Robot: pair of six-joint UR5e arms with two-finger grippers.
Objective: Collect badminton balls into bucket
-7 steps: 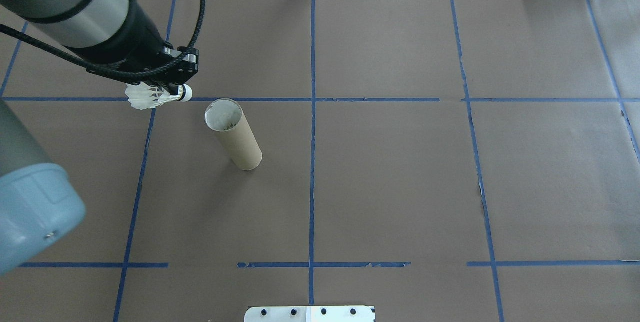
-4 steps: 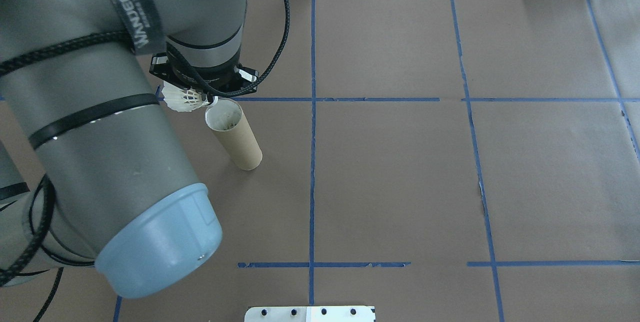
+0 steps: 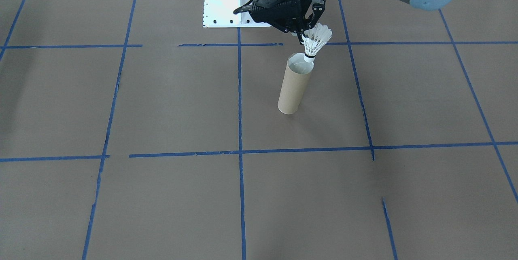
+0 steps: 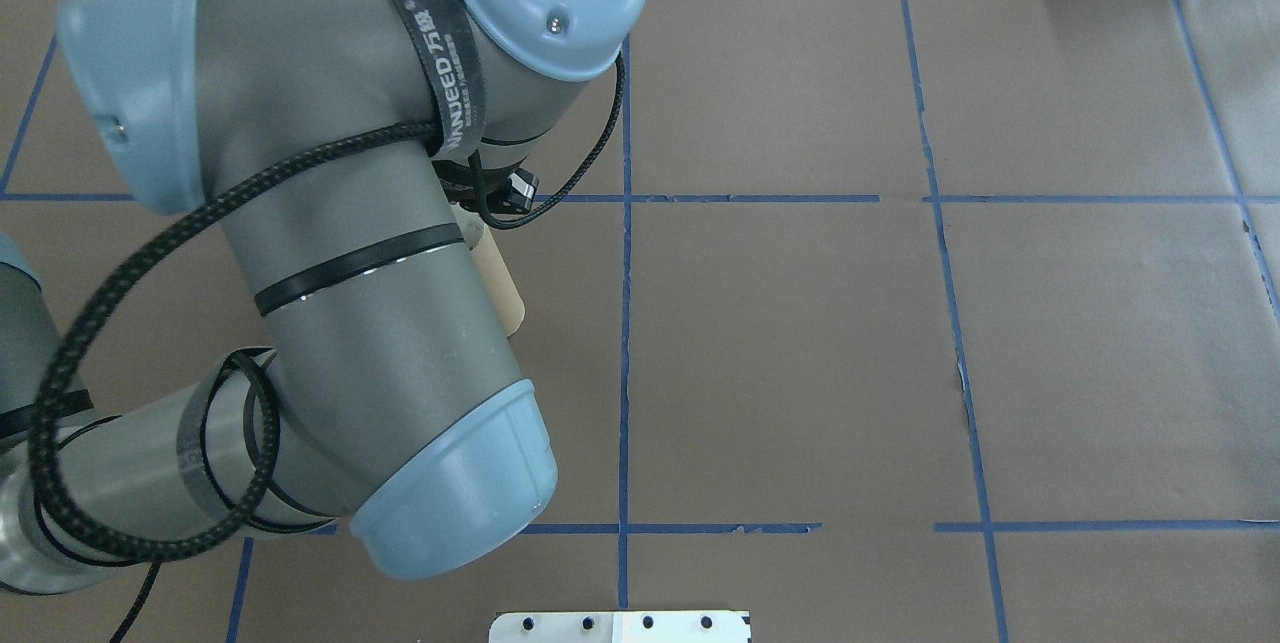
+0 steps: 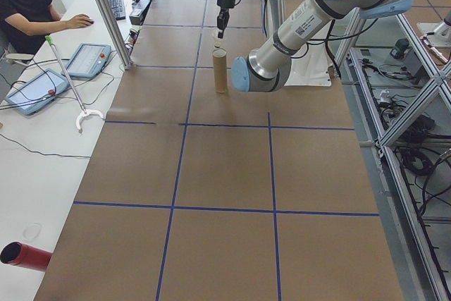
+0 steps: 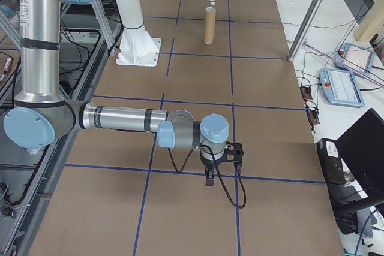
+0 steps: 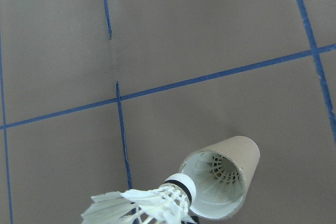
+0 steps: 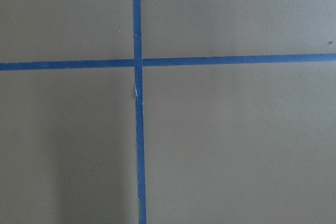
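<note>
My left gripper [image 3: 309, 33] has swung the clamped white feather shuttlecock [image 3: 315, 39] over the tall brown cardboard tube [image 3: 294, 86], cork seemingly at its rim; the right gripper is empty and far away.

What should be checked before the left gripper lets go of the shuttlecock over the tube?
1. Left gripper holds the shuttlecock: ok.
2. Cork tip points down at the tube mouth: ok, though tilted, at the rim edge.
3. Tip centred over the opening: not ok in the left wrist view, shuttlecock sits beside the rim.
4. Tube upright: ok.
5. Room inside: cannot tell, another shuttlecock already lies within.
6. Right gripper far away: ok.
</note>
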